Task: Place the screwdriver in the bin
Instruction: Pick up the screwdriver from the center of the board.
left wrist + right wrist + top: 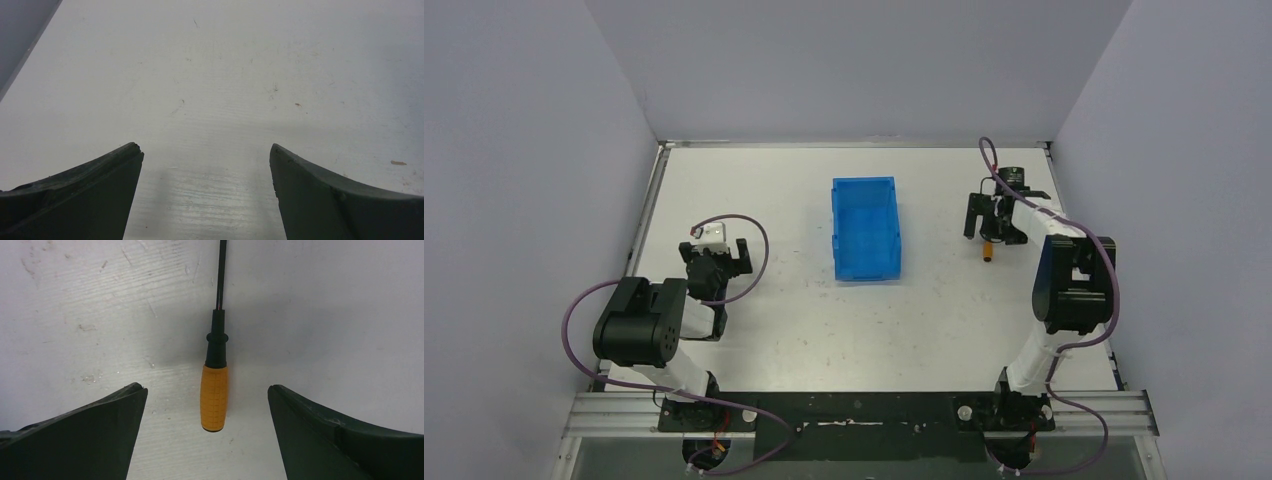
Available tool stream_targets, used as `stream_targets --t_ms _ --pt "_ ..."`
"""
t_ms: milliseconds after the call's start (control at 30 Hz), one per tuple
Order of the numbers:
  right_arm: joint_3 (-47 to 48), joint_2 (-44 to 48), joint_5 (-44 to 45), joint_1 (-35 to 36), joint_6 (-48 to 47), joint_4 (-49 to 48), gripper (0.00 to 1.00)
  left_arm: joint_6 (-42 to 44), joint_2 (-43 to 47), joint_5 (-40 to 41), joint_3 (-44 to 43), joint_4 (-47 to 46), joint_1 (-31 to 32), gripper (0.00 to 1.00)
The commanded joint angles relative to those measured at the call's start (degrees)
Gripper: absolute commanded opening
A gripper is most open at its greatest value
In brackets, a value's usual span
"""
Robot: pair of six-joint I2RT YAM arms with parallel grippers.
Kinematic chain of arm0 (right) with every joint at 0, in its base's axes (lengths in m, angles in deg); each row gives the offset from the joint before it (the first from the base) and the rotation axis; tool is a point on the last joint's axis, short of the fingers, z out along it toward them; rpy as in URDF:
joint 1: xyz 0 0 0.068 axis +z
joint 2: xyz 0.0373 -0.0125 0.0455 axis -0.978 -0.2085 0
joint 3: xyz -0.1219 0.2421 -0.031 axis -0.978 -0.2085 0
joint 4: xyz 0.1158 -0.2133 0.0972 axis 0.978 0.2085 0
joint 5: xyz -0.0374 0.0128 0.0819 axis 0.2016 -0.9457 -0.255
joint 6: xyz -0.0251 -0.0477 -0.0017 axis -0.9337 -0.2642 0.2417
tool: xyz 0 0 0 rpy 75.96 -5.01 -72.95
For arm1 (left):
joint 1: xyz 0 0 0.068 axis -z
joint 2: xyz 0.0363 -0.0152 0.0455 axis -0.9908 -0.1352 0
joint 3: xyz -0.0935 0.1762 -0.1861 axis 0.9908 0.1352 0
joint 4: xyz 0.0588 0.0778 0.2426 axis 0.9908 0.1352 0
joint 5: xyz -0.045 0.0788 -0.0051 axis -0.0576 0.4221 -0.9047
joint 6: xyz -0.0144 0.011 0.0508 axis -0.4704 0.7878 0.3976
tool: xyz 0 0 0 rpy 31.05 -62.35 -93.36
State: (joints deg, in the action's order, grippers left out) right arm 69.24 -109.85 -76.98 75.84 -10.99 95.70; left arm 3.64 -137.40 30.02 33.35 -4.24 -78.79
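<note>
Screwdriver [215, 390] flat on table [325, 315], orange handle midway between right gripper [206, 388] fingers, spread wide, touching neither. Shaft pointing away from wrist. Bin [865, 228] well apart to its left, near table centre. Left gripper [206, 147] likewise released, low over table, grasping nothing.

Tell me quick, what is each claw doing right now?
Left gripper: open, holding nothing.
Right gripper: open, with the screwdriver lying between its fingers, not gripped.
</note>
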Motion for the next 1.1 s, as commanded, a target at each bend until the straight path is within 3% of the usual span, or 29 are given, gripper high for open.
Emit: stream_targets --t_ms 0,400,633,733,867,1067 --pt "2.3 -1.7 3.7 0.5 -0.5 1.6 0.95 0.0 0.3 -0.2 -0.6 -2.5 0.1 0.97" --pt "0.2 -4.6 3.7 0.4 0.0 0.9 0.82 0.0 0.3 -0.2 -0.6 -2.4 0.1 0.97" --pt "-0.2 -6.6 3.5 0.3 0.5 0.8 0.68 0.0 0.4 -0.2 -0.6 -2.5 0.1 0.97" --pt "-0.4 -6.9 2.8 0.2 0.7 0.7 0.56 0.1 0.4 -0.2 -0.6 -2.5 0.1 0.97" --pt "-0.5 -6.7 3.0 0.1 1.1 0.9 0.28 0.0 0.4 -0.2 -0.6 -2.5 0.1 0.97" --pt "0.3 -5.2 3.8 0.2 1.2 1.6 0.14 0.0 0.4 -0.2 -0.6 -2.5 0.1 0.97"
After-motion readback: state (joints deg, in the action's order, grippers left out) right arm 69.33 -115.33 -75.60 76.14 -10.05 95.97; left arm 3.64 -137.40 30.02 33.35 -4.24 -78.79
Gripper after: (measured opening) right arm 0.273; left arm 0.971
